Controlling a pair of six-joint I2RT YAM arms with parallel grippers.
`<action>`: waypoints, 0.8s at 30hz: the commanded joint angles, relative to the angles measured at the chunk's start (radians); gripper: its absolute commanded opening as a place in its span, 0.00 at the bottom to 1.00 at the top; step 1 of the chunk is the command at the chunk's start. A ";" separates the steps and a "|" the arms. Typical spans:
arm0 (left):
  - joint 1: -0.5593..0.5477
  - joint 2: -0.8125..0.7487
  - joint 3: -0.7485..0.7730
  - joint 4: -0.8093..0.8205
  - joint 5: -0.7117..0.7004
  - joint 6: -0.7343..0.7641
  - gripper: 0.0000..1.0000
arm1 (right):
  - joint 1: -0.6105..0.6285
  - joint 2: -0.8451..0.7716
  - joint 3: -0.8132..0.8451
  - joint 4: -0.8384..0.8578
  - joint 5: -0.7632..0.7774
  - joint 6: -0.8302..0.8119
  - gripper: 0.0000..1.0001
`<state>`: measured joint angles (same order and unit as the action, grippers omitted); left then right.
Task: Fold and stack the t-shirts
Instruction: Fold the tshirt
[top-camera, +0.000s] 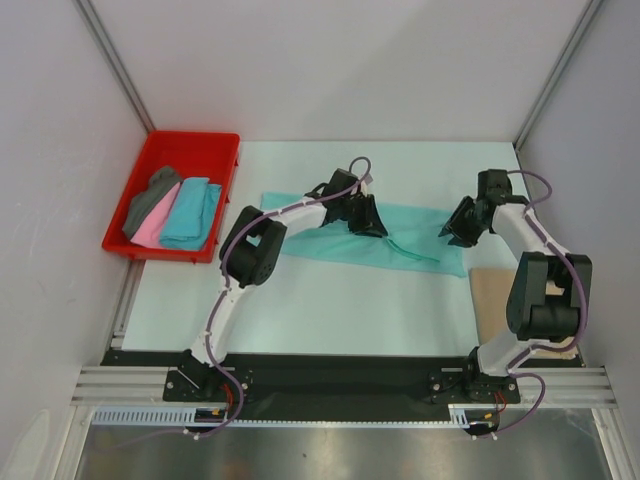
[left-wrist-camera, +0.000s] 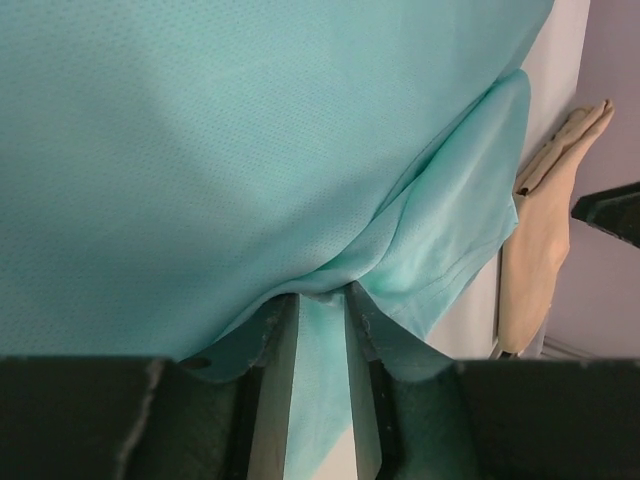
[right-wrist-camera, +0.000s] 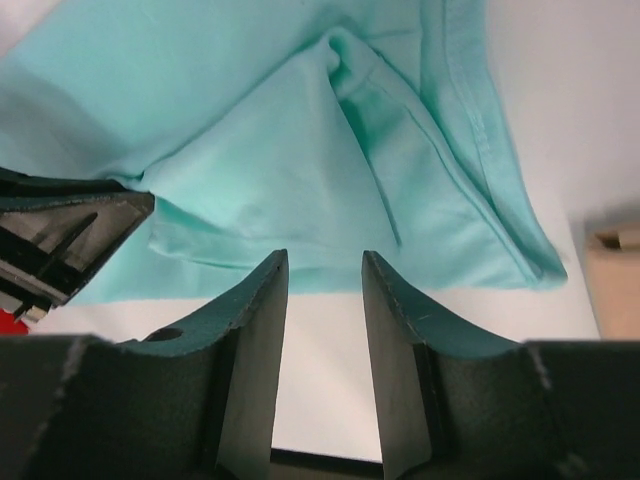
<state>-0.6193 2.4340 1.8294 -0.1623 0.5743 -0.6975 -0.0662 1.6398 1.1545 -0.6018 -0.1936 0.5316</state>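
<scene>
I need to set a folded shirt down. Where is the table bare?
Bare: the wide strip between the mint green shirt and the black base plate, and the band behind it up to the back wall. Crowded: the right near corner, with the tan shirt, and the red tray.

My left arm (top-camera: 250, 250) rises from its base toward 12 o'clock, bends at the elbow and runs its forearm out toward 2 o'clock. The left gripper (left-wrist-camera: 322, 292) tips down, fingers pinched on a fold of the mint green t-shirt (left-wrist-camera: 200, 150). My right arm (top-camera: 545, 290) doubles over toward 11 o'clock. The right gripper (right-wrist-camera: 325, 258) points toward 8 o'clock, fingers parted, nothing between them.
</scene>
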 joint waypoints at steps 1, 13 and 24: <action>0.004 0.023 0.050 -0.029 0.028 0.027 0.32 | 0.008 -0.092 -0.012 -0.076 0.089 0.041 0.41; 0.029 -0.422 -0.209 -0.200 -0.039 0.262 0.52 | -0.058 -0.212 -0.193 -0.098 0.079 0.152 0.42; 0.317 -0.737 -0.553 -0.373 -0.232 0.371 0.64 | -0.093 -0.144 -0.308 0.068 -0.013 0.337 0.48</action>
<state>-0.3931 1.7653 1.3869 -0.4706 0.4126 -0.3649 -0.1562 1.4750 0.8646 -0.6159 -0.1734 0.7929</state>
